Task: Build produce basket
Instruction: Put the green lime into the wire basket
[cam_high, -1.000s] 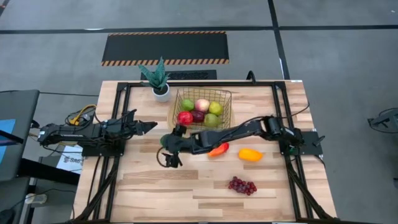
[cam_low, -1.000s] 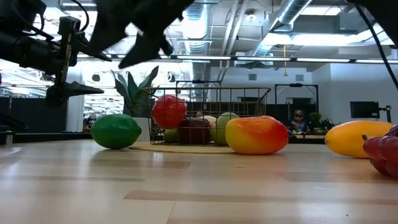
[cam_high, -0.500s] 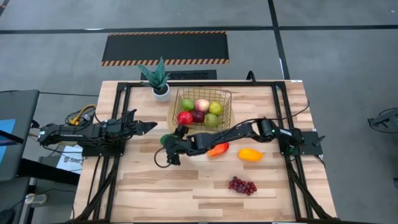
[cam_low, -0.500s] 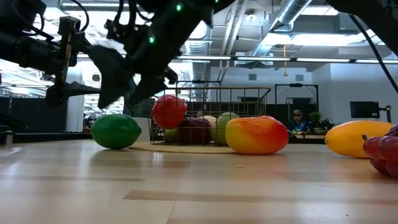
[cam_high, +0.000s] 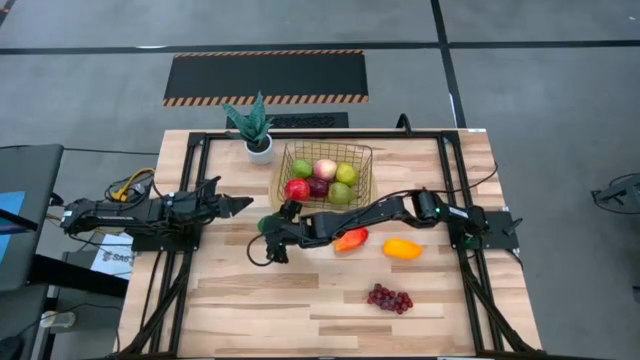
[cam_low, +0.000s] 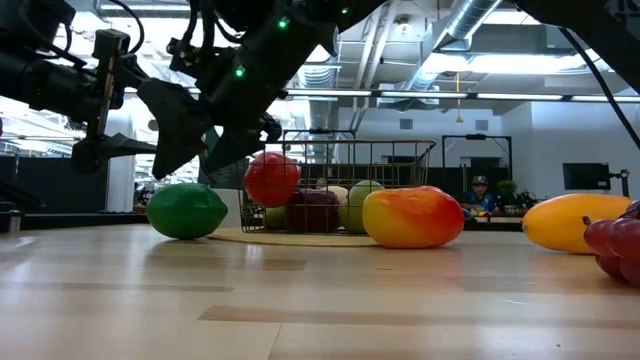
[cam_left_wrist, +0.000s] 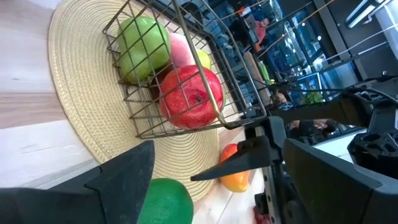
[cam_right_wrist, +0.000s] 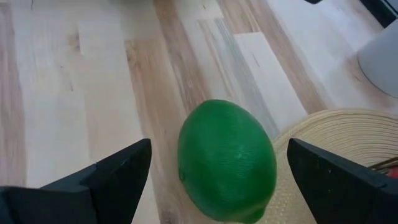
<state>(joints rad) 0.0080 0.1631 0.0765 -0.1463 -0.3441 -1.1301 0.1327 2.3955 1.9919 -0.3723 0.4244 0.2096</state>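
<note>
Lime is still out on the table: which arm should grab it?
Right. Its tool is open and lined up with the lime between its fingers, beside the basket. The left tool waits farther off.

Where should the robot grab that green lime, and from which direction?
Probably across the lime's narrow middle, coming down from above. It lies on its side on the table, beside the straw mat, its long ends free. The right gripper hangs over it, fingers open either side. The left gripper waits at the table's left.

Around your pale wooden desk (cam_high: 260, 300) you see grey floor, a hazard-striped black mat (cam_high: 265, 77), and exposed ceiling ducts (cam_low: 480, 25).
</note>
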